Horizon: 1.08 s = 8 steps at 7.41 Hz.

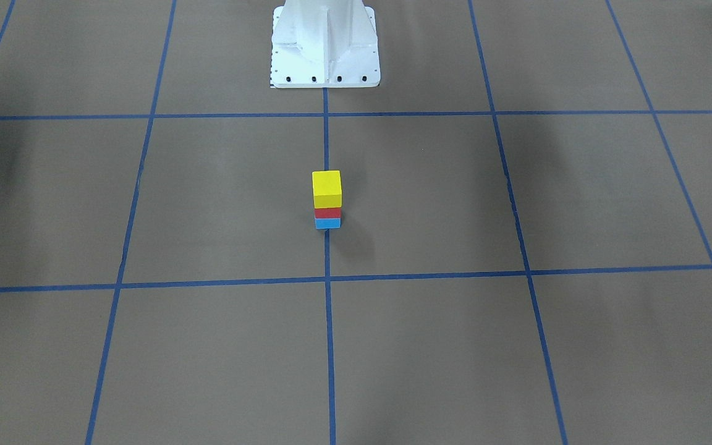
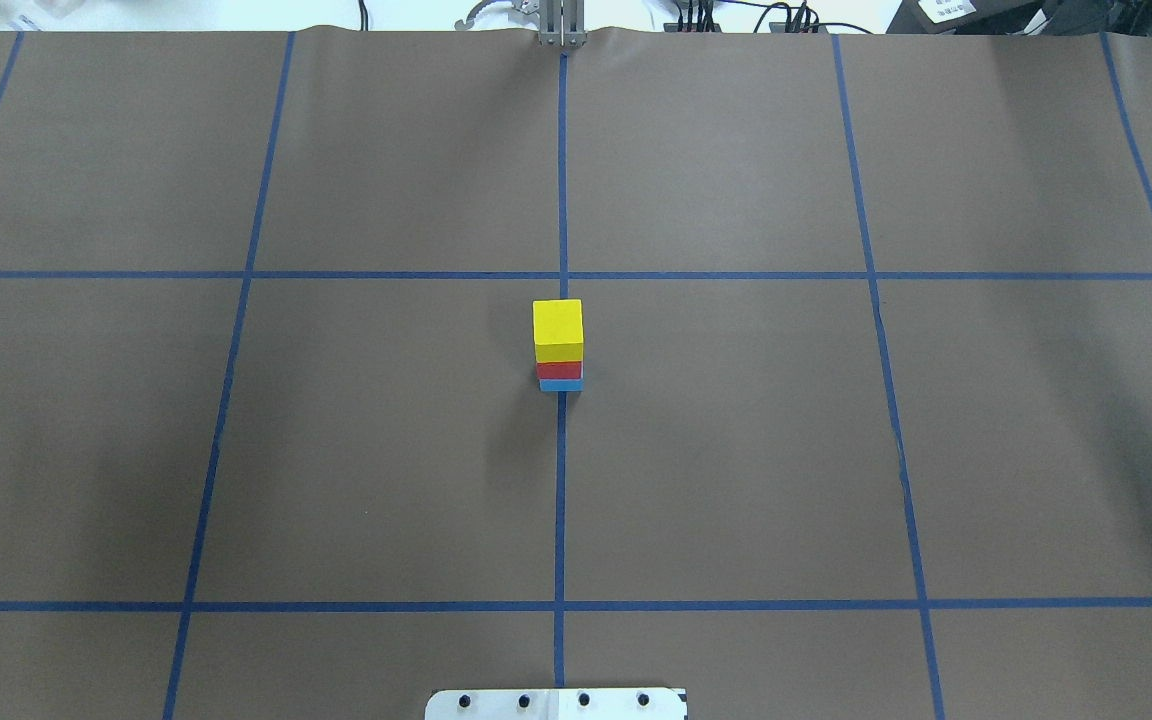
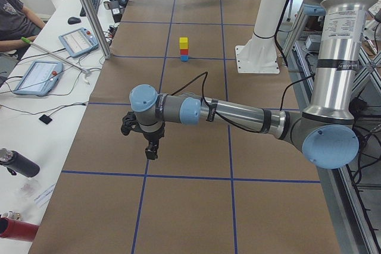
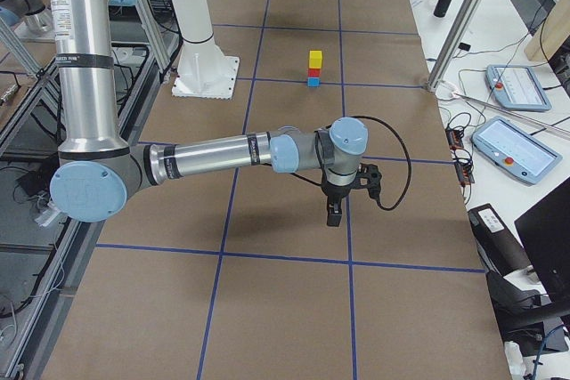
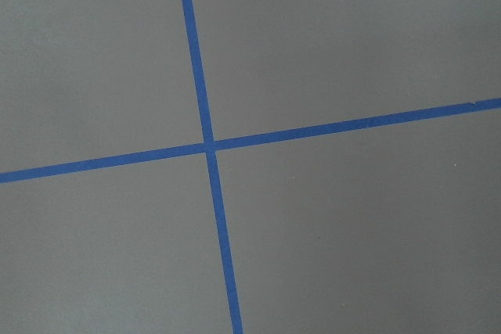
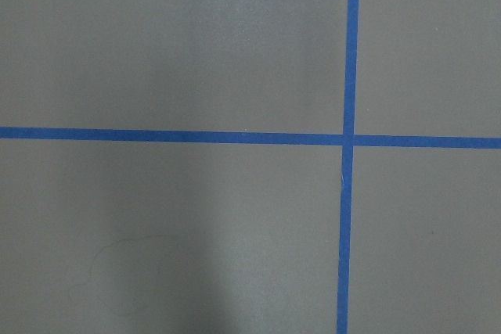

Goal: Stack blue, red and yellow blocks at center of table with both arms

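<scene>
stack looks finished: yellow block (image 2: 557,322) on red block (image 2: 559,369) on blue block (image 2: 561,384). left gripper (image 3: 152,150) and right gripper (image 4: 333,215) hang well apart; can't tell their jaws. you just keep clear.

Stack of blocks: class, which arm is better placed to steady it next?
Neither left nor right clearly: the stack stands on the centre line, and the left gripper and right gripper both hang well away, toward opposite table ends.
</scene>
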Each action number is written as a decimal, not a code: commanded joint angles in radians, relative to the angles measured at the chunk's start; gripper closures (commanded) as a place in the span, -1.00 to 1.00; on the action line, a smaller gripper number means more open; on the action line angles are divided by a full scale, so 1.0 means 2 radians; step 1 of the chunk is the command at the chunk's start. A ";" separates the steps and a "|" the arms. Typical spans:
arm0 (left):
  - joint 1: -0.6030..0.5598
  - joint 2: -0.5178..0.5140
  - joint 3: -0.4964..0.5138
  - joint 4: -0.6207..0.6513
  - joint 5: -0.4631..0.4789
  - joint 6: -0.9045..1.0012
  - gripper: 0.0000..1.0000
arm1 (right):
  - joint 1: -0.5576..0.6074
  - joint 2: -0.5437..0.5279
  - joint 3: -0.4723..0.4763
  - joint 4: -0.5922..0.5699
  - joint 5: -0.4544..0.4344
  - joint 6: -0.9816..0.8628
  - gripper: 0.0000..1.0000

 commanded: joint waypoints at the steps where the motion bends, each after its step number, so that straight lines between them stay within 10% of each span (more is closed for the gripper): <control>1: 0.001 0.000 0.001 0.000 0.000 0.000 -0.99 | 0.000 0.000 -0.001 0.000 0.000 0.001 -1.00; 8: 0.000 0.002 -0.010 0.001 -0.003 -0.001 -0.99 | 0.000 0.000 0.000 0.000 0.000 0.000 -1.00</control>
